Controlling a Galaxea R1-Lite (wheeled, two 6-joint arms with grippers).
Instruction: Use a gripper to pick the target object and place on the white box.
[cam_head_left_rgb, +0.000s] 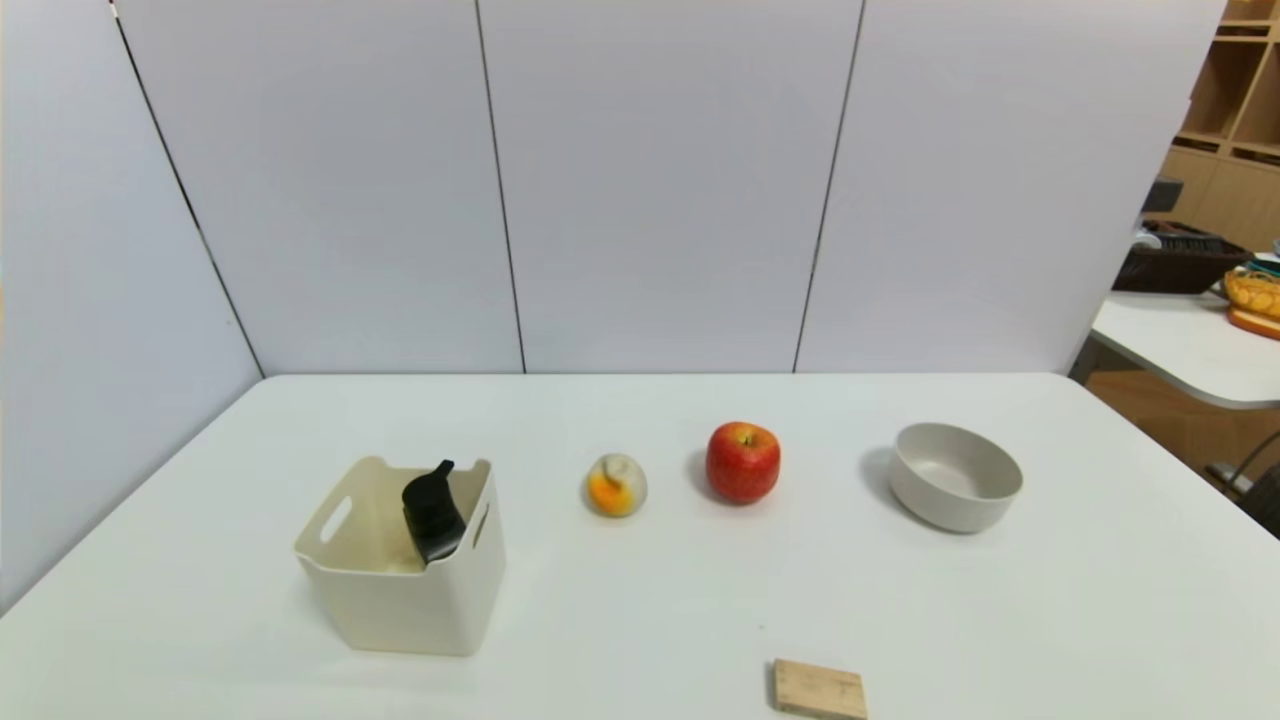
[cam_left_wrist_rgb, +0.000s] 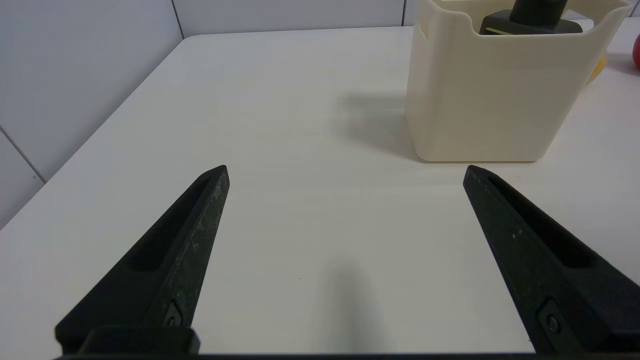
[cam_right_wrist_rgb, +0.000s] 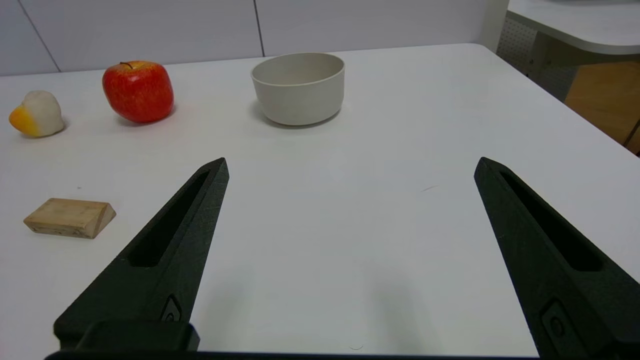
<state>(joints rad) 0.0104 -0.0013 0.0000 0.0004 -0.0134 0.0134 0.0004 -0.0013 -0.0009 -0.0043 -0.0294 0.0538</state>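
1. White panels with dark seams walled in a white table, while a second white table beyond the panels' right end bore a dark brown basket.
2. The black pump-dispenser bottle, the object of the task, leaned inside the cream-white plastic bin on the left part of the table, its pump head near the rim.
3. Cut-out handle slots opened in the bin's sides, and its walls hid part of the bottle's base.
4. Right of the bin sat a small white-and-orange object, with a red apple next in line, upright, its stem showing.
5. A round grey bowl stood upright farther right, well apart from the bin.
6. A small wooden block lay flat at the near side of the table, nearer the robot than the apple.
7. The left gripper hovered over the table on the near side of the bin, its jaws wide apart with nothing between them.
8. The right gripper was parked over the near right part of the table, jaws also spread wide and holding nothing.
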